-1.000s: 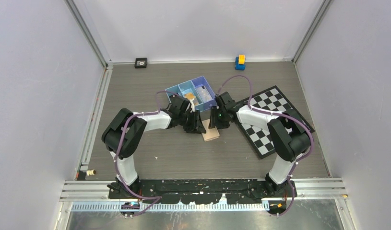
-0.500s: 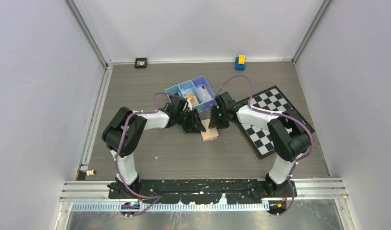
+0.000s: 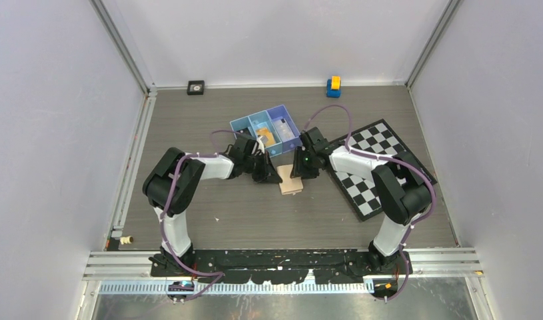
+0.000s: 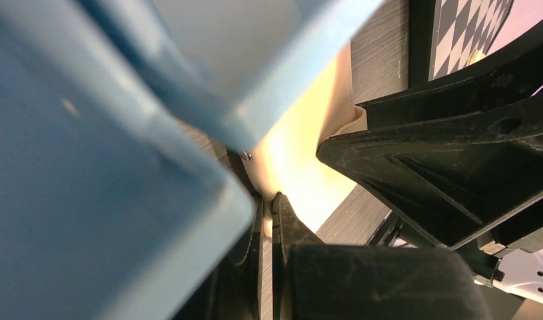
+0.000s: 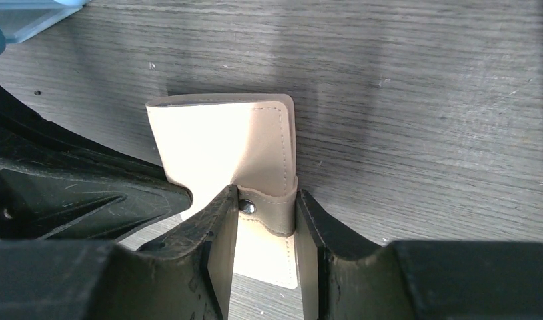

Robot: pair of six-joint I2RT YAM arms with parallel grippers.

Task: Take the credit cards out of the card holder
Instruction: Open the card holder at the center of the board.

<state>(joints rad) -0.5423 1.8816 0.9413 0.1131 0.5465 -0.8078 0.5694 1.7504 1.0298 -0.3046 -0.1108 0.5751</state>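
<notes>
Black left claw [image 4: 267, 220], beside the blue tray [image 4: 88, 167], is pressed together, having snapped shut within the last second; whether it nips anything I cannot tell. The holder [image 5: 222, 143] lies on the worktop [image 5: 422, 100], just near of the tray. The right claw [image 5: 267, 220] pinches its snap tab [image 5: 268, 207]. It looks light and floppy, so pin one flap.

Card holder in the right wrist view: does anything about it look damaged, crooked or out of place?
Nothing stands out. The card holder lies flat on the table, folded shut, its snap tab pinched between the right gripper fingers.
</notes>
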